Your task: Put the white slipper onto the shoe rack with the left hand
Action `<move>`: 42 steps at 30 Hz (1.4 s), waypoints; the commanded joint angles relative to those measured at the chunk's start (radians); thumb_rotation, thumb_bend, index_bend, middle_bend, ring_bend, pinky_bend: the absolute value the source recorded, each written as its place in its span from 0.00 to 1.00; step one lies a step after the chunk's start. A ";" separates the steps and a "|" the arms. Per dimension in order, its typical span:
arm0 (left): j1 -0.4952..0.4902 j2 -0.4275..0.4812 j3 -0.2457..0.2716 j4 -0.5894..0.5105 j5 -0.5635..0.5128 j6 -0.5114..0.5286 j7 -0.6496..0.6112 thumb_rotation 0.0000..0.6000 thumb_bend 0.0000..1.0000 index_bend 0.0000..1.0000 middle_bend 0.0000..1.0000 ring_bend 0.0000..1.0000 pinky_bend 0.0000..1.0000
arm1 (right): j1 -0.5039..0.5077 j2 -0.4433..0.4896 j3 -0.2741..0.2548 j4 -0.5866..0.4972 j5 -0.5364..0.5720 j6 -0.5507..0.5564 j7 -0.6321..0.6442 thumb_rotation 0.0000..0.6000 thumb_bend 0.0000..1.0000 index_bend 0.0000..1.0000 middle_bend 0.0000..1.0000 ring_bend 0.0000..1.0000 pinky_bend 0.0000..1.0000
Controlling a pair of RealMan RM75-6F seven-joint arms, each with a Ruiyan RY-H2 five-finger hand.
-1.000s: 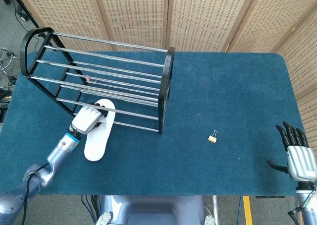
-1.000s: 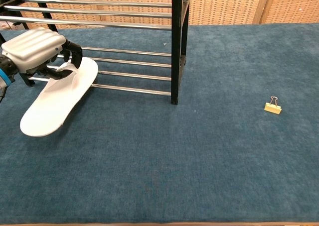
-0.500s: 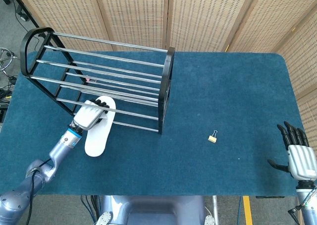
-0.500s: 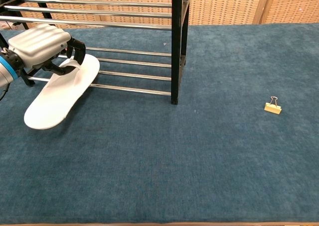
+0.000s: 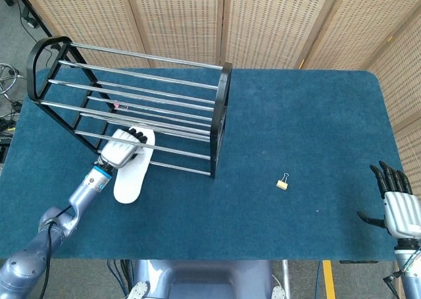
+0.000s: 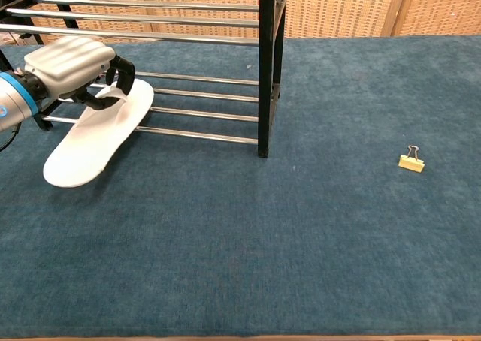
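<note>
— So, head view? 
— Left hand (image 5: 122, 148) grips the white slipper (image 5: 133, 167), toe among the shoe rack (image 5: 131, 108) bottom bars; right hand (image 5: 399, 210) idle, fingers spread.
— Chest view?
— Heel overhangs the table (image 6: 316, 228), probably for sliding in.

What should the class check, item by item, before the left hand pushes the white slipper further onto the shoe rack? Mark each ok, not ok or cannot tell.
1. left hand holds the white slipper by its strap: ok.
2. Slipper toe over the lowest bars of the shoe rack: ok.
3. Slipper fully on the rack: not ok, heel hangs out in front.
4. Lower tier free of other shoes: ok.
5. right hand and binder clip away from the rack: ok.
</note>
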 commanded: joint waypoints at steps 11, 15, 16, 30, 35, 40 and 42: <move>-0.039 -0.016 0.000 0.053 -0.012 -0.043 -0.027 1.00 0.57 0.73 0.57 0.50 0.61 | 0.002 -0.005 0.010 0.014 0.028 -0.014 -0.003 1.00 0.00 0.00 0.00 0.00 0.00; -0.048 -0.018 0.001 0.068 -0.015 -0.061 -0.034 1.00 0.57 0.73 0.57 0.50 0.61 | 0.005 -0.008 0.012 0.019 0.036 -0.020 -0.008 1.00 0.00 0.00 0.00 0.00 0.00; -0.052 -0.019 0.003 0.074 -0.015 -0.069 -0.036 1.00 0.57 0.73 0.57 0.50 0.61 | 0.007 -0.010 0.012 0.021 0.039 -0.024 -0.010 1.00 0.00 0.00 0.00 0.00 0.00; -0.092 -0.051 0.005 0.126 -0.029 -0.142 -0.067 1.00 0.57 0.73 0.57 0.50 0.61 | 0.012 -0.016 0.015 0.030 0.055 -0.039 -0.027 1.00 0.00 0.00 0.00 0.00 0.00; -0.107 -0.059 -0.004 0.141 -0.041 -0.160 -0.081 1.00 0.57 0.73 0.57 0.50 0.61 | 0.012 -0.015 0.016 0.030 0.061 -0.041 -0.032 1.00 0.00 0.00 0.00 0.00 0.00; -0.125 -0.066 -0.007 0.157 -0.049 -0.188 -0.081 1.00 0.57 0.73 0.57 0.50 0.61 | 0.011 -0.013 0.017 0.026 0.063 -0.041 -0.037 1.00 0.00 0.00 0.00 0.00 0.00; -0.130 -0.070 -0.003 0.163 -0.047 -0.195 -0.077 1.00 0.57 0.73 0.57 0.50 0.61 | 0.011 -0.013 0.017 0.026 0.066 -0.043 -0.041 1.00 0.00 0.00 0.00 0.00 0.00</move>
